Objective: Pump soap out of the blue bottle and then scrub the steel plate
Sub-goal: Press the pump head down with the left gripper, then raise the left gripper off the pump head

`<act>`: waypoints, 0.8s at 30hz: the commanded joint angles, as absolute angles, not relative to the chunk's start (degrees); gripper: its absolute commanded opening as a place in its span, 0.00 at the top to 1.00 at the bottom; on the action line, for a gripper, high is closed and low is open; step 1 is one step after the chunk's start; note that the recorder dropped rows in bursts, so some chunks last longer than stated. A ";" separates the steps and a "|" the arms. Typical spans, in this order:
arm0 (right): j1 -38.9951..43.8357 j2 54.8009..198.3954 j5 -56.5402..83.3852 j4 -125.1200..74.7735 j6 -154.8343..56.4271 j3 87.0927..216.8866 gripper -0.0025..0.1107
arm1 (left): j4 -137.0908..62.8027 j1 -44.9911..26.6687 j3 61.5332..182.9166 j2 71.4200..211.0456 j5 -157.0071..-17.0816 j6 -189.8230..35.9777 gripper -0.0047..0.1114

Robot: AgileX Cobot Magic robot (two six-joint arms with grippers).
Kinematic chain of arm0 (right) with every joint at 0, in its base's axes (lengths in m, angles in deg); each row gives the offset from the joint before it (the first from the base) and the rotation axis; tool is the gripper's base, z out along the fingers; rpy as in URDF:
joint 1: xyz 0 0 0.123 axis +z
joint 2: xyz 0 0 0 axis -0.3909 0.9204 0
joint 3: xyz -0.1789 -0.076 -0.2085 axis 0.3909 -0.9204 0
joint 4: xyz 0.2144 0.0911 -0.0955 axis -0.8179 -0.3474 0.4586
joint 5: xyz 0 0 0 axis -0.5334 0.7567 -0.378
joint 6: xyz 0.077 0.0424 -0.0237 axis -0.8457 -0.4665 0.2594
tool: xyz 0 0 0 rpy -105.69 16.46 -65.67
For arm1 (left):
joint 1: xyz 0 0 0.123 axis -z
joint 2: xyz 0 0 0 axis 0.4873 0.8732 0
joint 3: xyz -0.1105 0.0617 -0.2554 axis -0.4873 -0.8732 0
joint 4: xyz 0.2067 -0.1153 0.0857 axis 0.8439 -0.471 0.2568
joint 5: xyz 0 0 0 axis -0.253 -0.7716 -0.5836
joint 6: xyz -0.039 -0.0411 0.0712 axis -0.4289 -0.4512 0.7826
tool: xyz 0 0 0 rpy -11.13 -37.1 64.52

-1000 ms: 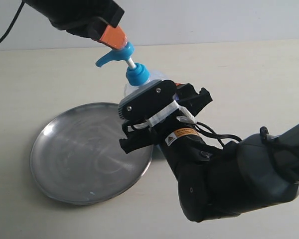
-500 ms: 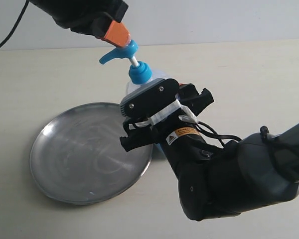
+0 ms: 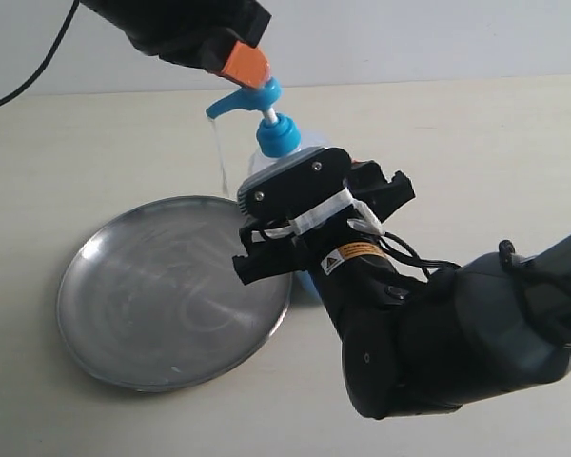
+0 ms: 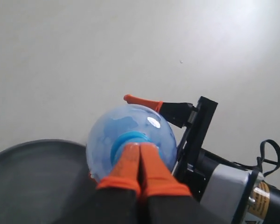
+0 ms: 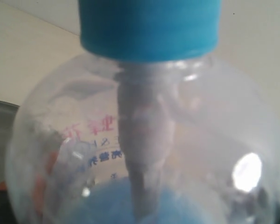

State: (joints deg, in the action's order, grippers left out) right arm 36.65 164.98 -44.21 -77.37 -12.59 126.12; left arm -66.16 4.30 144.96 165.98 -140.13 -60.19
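Most of the blue bottle [image 3: 278, 138] is hidden behind the right gripper [image 3: 281, 228], whose jaws pinch its body from two sides. Only a bit of its foot can be seen. The bottle is at 2 o'clock of the steel plate [image 3: 143, 305], just beside the rim, on the pale desk [image 3: 476, 152]. The left gripper [image 3: 245, 65], cut off by the upper edge, holds its orange jaws pressed together on the pump head. A thin thread of soap [image 3: 220, 152], hard to make out, hangs from the spout toward the plate. In the right wrist view the label is blurred.
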 commanded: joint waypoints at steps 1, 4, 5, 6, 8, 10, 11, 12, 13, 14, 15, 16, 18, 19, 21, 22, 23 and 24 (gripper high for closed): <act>36.98 164.79 -43.99 -72.50 -11.51 126.79 0.98 | -63.32 7.63 143.56 170.40 -144.78 -61.02 0.96; 36.98 164.79 -43.99 -72.50 -11.51 126.79 0.98 | -62.80 7.63 142.36 171.11 -144.45 -62.13 0.96; 36.98 164.79 -43.99 -72.50 -11.51 126.79 0.98 | -62.80 7.63 141.30 171.11 -143.87 -62.13 0.96; 36.98 164.79 -43.99 -72.50 -11.51 126.79 0.98 | -62.80 7.63 140.27 171.11 -143.31 -62.13 0.96; 36.98 164.79 -43.99 -72.50 -11.51 126.79 0.98 | -63.53 7.63 137.75 171.11 -141.32 -62.13 0.96; 36.98 164.79 -43.99 -72.50 -11.51 126.79 0.98 | -65.18 7.63 135.97 171.11 -139.62 -61.62 0.96; 36.98 164.79 -43.99 -72.50 -11.51 126.79 0.98 | -65.31 7.63 135.33 171.11 -138.72 -61.62 0.96; 36.98 164.79 -43.99 -72.50 -11.51 126.79 0.98 | -65.31 7.63 135.26 171.11 -138.45 -61.62 0.96; 36.98 164.79 -43.99 -72.50 -11.51 126.79 0.98 | -65.31 7.63 135.00 171.11 -138.14 -61.62 0.96; 36.98 164.79 -43.99 -72.50 -11.51 126.79 0.98 | -65.31 7.63 135.00 171.11 -138.14 -61.62 0.96; 36.98 164.79 -43.99 -72.50 -11.51 126.79 0.98 | -65.31 7.63 135.00 171.11 -138.14 -61.62 0.96; 36.98 164.79 -43.99 -72.50 -11.51 126.79 0.98 | -65.31 7.63 135.02 171.11 -138.00 -61.62 0.96; 36.98 164.79 -43.99 -72.50 -11.51 126.79 0.98 | -65.31 7.63 135.02 171.11 -137.67 -61.49 0.96; 36.98 164.79 -43.99 -72.50 -11.51 126.79 0.98 | -65.31 7.63 135.02 171.11 -137.44 -61.49 0.96; 36.98 164.79 -43.99 -72.50 -11.51 126.79 0.98 | -65.31 7.63 135.02 170.63 -136.91 -61.27 0.96; 36.98 164.79 -43.99 -72.50 -11.51 126.79 0.98 | -65.31 7.63 135.02 170.33 -136.38 -61.27 0.96; 36.98 164.79 -43.99 -72.69 -11.51 126.80 0.98 | -65.31 7.63 135.02 169.71 -135.69 -61.27 0.96; 36.98 164.79 -43.99 -72.76 -11.51 126.80 0.98 | -65.06 7.63 135.02 169.08 -134.97 -61.27 0.96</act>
State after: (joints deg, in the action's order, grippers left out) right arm 36.33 164.98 -44.68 -79.49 -14.36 126.12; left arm -69.36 6.34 138.28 166.19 -127.87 -61.44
